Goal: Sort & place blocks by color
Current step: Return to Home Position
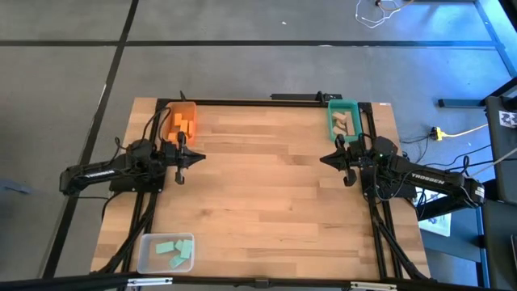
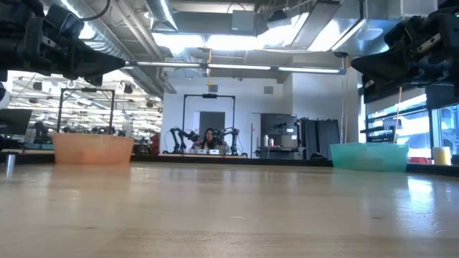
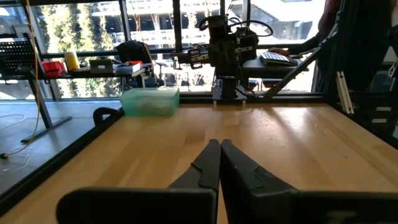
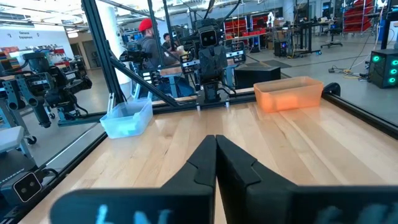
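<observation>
Orange blocks (image 1: 182,124) lie in the orange bin (image 1: 191,107) at the table's far left. Pale wood blocks (image 1: 342,124) lie in the teal bin (image 1: 331,119) at the far right. Mint-teal blocks (image 1: 173,250) lie in the clear bin (image 1: 146,254) at the near left. My left gripper (image 1: 199,157) is shut and points level toward the table's middle from the left edge, above the wood. My right gripper (image 1: 322,160) is shut and points level from the right edge. Neither holds anything.
The wooden table top (image 1: 266,194) between the two grippers is bare. A black rail runs along the far edge (image 1: 266,101). Beyond the table people sit at desks (image 2: 209,140).
</observation>
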Controlling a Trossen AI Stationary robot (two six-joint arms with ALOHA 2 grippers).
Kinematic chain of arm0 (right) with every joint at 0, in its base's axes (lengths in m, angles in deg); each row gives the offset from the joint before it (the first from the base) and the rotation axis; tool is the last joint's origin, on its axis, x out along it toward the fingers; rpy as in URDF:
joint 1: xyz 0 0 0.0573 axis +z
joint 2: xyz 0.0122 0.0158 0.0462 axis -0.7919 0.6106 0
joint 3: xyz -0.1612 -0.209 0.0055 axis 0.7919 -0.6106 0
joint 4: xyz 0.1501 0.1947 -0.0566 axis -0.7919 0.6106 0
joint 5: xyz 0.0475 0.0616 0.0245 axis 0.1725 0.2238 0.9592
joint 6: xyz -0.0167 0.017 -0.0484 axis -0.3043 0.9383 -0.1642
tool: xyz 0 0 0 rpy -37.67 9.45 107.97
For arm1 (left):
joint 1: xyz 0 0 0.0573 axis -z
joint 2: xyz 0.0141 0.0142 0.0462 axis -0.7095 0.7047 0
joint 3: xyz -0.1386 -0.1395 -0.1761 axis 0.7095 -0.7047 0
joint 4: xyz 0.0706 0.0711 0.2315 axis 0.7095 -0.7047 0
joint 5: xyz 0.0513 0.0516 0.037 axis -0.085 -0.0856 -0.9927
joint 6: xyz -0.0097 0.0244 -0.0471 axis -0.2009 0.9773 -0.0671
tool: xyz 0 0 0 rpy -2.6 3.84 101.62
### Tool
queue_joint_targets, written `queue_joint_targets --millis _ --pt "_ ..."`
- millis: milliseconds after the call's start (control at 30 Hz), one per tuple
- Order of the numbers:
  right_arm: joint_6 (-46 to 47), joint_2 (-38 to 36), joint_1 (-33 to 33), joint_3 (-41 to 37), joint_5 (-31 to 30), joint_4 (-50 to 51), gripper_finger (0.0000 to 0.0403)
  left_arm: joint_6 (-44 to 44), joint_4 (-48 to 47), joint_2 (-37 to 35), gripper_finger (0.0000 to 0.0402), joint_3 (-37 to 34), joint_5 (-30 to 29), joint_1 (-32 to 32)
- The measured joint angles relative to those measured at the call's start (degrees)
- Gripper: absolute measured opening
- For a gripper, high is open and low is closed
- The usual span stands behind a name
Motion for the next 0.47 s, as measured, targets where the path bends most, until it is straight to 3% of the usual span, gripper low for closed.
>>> queue_joint_targets --millis 467 --pt "0.00 0.02 0.00 0.00 0.00 0.00 0.0008 0.00 0.01 0.00 0.0000 0.00 -0.02 0.02"
